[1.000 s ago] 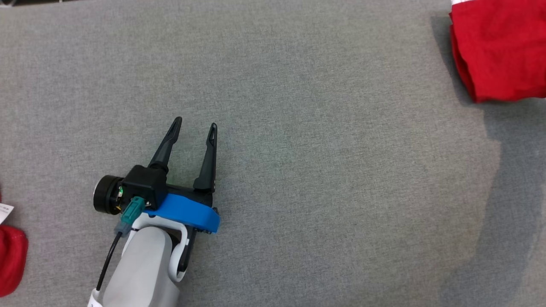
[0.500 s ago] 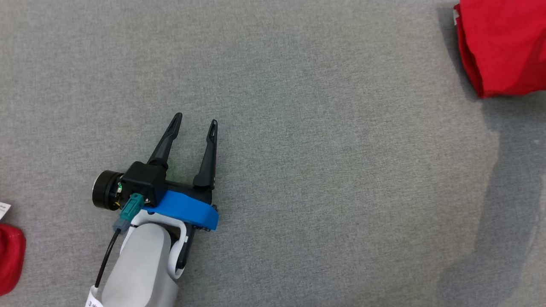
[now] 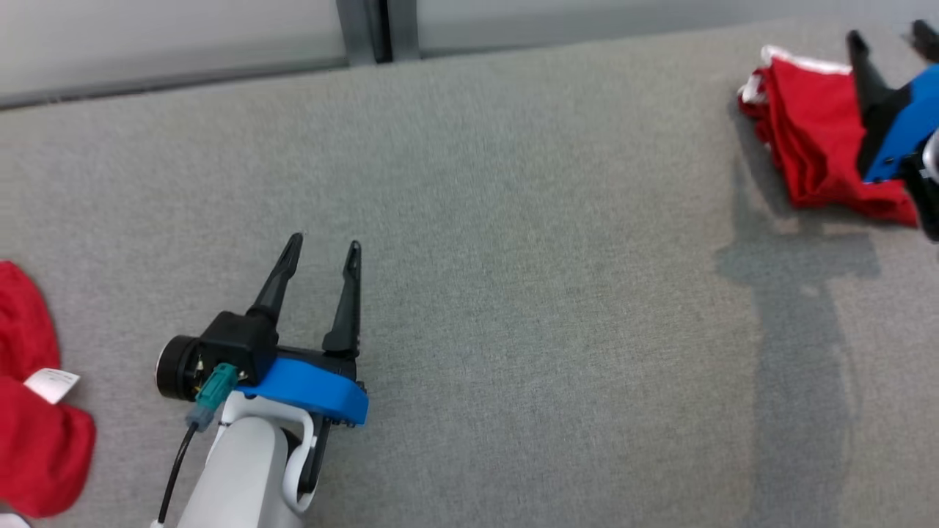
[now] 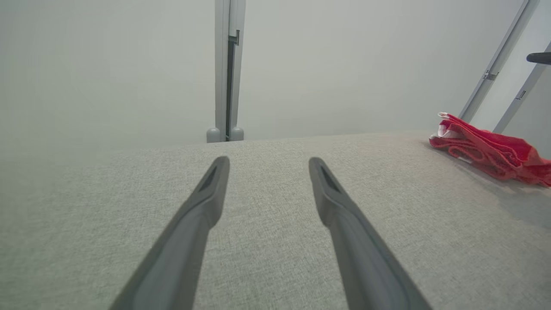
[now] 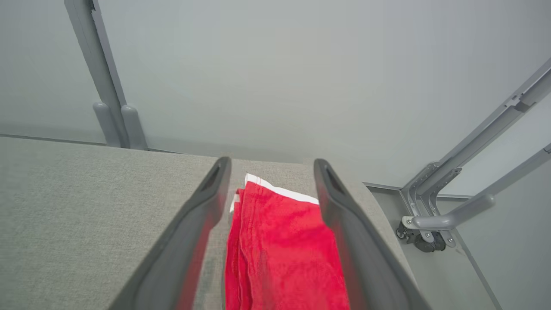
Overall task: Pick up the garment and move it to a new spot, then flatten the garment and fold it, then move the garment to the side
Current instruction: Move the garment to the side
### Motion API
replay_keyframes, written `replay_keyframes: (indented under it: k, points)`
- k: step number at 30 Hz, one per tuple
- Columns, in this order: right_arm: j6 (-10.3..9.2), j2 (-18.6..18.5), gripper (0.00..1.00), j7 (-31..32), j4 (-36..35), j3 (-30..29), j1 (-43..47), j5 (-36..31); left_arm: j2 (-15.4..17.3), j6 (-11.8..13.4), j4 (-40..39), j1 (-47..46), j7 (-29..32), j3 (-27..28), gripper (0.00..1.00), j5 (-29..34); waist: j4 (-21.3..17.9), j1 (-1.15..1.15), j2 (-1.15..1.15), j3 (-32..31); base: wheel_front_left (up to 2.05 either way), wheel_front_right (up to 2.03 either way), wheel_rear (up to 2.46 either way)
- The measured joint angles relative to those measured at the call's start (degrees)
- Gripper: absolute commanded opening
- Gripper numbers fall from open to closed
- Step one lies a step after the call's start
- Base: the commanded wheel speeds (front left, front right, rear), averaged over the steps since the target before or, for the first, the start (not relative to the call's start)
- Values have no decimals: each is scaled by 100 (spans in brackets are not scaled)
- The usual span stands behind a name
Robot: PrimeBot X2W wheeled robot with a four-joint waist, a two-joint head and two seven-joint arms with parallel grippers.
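folded red garment (image 3: 807, 147) lies at the far right corner of the grey table (image 3: 513, 220), likely its set-aside spot; right gripper (image 3: 888, 33) hangs over it, fingers spread, holding nothing; left gripper (image 3: 323, 246) idles open mid-table.

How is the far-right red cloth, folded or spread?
Folded. The red garment lies in stacked layers under the open right gripper.

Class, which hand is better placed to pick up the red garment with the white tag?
Left, probably: the open left hand is nearer the tagged garment; the open right hand hovers over the folded garment opposite.
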Motion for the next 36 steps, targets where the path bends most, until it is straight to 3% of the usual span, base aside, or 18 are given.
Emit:
replay_keyframes:
  k: [7,17,25,29,36]
  points:
    - [0,216,100,-218,-470,207,348,-45,-30,73,-51,485,-1,203,100,-196,88,-2,-2,-817,0,0,0]
    - [-1,190,100,-330,-1674,99,1391,91,-51,156,-207,1063,1,370,100,-283,117,-1,-2,-1534,0,0,0]
    - [-1,31,100,-341,-2997,-868,2694,-149,-55,123,-622,1361,0,535,100,-268,135,0,-1,-1655,0,0,0]
    - [-1,81,100,-342,-3620,-1805,3506,-460,-56,133,-691,1466,0,680,100,-253,118,0,0,-1703,0,0,0]
    - [-1,609,100,-342,-4790,-3272,4951,-1607,-55,202,-691,1672,0,1016,100,-157,66,0,-1,-1750,0,0,0]
